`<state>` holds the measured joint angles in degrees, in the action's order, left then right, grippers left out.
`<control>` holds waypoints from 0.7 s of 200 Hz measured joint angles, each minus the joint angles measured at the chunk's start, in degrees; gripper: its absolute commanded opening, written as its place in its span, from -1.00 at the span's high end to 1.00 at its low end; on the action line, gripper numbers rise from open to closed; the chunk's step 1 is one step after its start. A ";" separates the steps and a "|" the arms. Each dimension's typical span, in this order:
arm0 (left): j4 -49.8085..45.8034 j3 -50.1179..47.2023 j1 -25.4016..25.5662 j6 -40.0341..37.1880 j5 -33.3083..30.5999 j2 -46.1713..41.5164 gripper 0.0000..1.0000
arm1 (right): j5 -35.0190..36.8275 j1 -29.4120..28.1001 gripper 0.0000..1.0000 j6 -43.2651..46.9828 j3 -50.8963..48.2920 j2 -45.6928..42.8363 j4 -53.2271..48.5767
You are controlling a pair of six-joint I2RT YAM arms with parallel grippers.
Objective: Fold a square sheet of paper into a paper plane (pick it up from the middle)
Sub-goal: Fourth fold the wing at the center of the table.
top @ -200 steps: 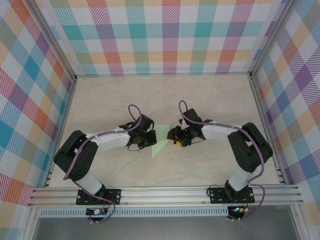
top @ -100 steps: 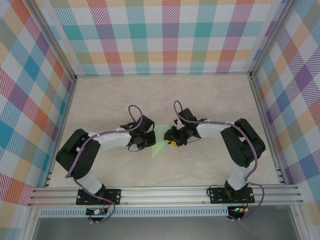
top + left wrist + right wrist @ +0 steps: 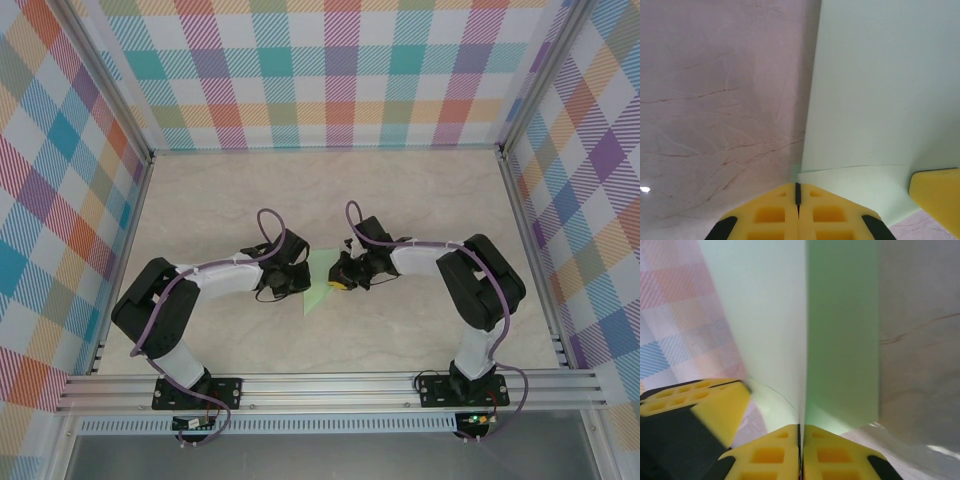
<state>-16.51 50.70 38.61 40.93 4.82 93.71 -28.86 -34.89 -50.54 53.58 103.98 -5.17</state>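
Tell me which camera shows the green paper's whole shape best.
Top external: the green paper shows as a pointed shape between the left gripper and right gripper. The wrist views give close patches of it, pinched in shut jaws.

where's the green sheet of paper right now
In the top view the square sheet of paper is at the middle of the table, pinched by the left gripper on its left and the right gripper on its right.

green paper (image 3: 840,330), right gripper (image 3: 800,429) pinching edge
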 measured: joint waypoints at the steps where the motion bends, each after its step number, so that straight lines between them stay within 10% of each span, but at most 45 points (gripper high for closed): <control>1: -0.07 0.02 0.00 -0.04 0.00 -0.04 0.83 | 0.15 -0.02 0.89 -0.02 0.00 -0.04 -0.07; 140: -1.75 -1.42 0.00 -6.25 -2.32 -19.85 -0.17 | 16.74 -1.99 0.92 -2.01 2.69 -17.49 -14.12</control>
<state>-18.26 49.28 38.61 34.68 2.50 73.87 -12.12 -36.88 -52.56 56.27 86.50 -19.29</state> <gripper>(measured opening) 0.536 0.045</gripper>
